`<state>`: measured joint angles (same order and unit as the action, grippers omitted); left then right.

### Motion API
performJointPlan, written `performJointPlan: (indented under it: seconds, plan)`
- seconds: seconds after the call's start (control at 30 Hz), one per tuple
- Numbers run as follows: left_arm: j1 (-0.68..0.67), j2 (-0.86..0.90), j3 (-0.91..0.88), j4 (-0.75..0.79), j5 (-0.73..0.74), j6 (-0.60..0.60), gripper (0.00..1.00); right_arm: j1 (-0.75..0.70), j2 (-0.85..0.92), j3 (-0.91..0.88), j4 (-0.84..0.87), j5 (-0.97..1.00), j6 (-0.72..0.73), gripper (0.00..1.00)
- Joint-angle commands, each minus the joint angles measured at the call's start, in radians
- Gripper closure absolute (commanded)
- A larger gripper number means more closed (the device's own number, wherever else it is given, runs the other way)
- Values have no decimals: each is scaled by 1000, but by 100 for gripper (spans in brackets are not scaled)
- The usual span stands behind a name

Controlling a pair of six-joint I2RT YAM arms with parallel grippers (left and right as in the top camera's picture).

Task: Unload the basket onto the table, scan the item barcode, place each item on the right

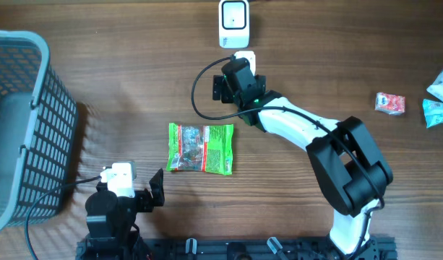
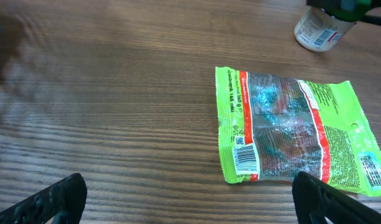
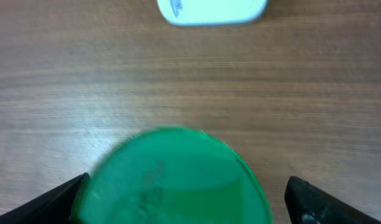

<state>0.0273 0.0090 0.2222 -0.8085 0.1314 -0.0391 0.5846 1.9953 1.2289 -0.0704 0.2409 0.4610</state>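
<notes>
A bottle with a round green cap (image 3: 174,177) stands just in front of the white scanner (image 1: 234,22), whose lower edge also shows in the right wrist view (image 3: 212,9). My right gripper (image 3: 187,199) hangs over the cap with its fingers spread wide; a gap shows on the right side. In the left wrist view the bottle's white labelled body (image 2: 317,31) shows at the top right. A green snack packet (image 1: 201,148) lies flat mid-table, its barcode (image 2: 244,157) facing up. My left gripper (image 2: 190,199) is open and holds nothing, low at the near left, short of the packet.
A grey mesh basket (image 1: 19,123) fills the left edge. Small packets lie at the far right: a red one (image 1: 390,103) and light blue ones (image 1: 439,101). The right arm (image 1: 337,144) stretches diagonally across the table's right half.
</notes>
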Motion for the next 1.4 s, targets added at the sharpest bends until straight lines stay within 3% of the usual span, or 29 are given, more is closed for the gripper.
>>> performJointPlan:
  seconds: [0.0, 0.1, 0.17, 0.37, 0.53, 0.77, 0.83, 1.17, 1.37]
  plan:
    - [4, -3, -2, 3, -2, 2, 0, -10, -161, 50, -183, -140, 29, 0]
    - [4, -3, -2, 3, -2, 2, 0, -16, -317, 245, -624, -234, 142, 0]
    - [4, -3, -2, 3, -2, 2, 0, -14, -397, 364, -787, -267, 138, 0]
    - [4, -3, -2, 3, -2, 2, 0, -17, -545, 423, -701, -124, 188, 1]
    - [4, -3, -2, 3, -2, 2, 0, -70, -282, 464, -726, -290, 258, 1]
    - [4, -3, -2, 3, -2, 2, 0, -91, 306, 1062, -1092, -323, 275, 1]
    - [4, -3, -2, 3, -2, 2, 0, -90, 409, 1161, -1141, -341, 280, 1]
    - [4, -3, -2, 3, -2, 2, 0, -118, 526, 1172, -1223, -320, 325, 1]
    - [4, -3, -2, 3, -2, 2, 0, -125, 510, 1221, -1230, -378, 238, 1]
